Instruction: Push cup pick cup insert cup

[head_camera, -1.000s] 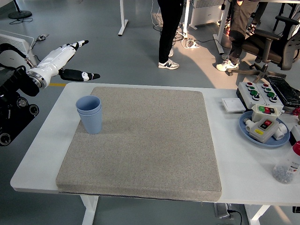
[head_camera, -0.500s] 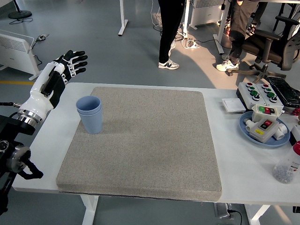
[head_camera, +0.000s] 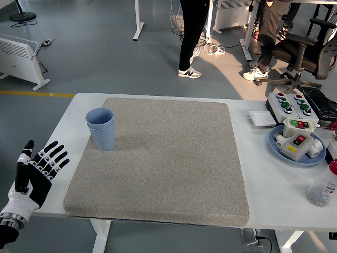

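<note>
Dropped since half a second ago: left hand has come down from its raised spot beyond the table's far left corner to low at the left edge, near the picture's bottom corner. Cups and all else unmoved.

White table spans the view. Grey mat covers most of its middle and left, reaching close to the near edge.

Left hand sits beside the table's left edge, just outside the mat's near-left corner, palm facing up toward the camera. Fingers spread and straight, thumb apart, nothing in the grip. Well apart from the cups. Right hand not in the picture.

Blue plate on the table's right side, carrying a white box with a red button. Behind it, a control box with green and red buttons, and a small white square piece to its left.

Blue cups: two nested, one inside the other, upright on the mat's far-left part, near its left border.

Clear bottle with dark bits inside stands near the right edge.

Past the table, on the grey floor, a person's legs in dark trousers and pale shoes; an office chair at far right.
</note>
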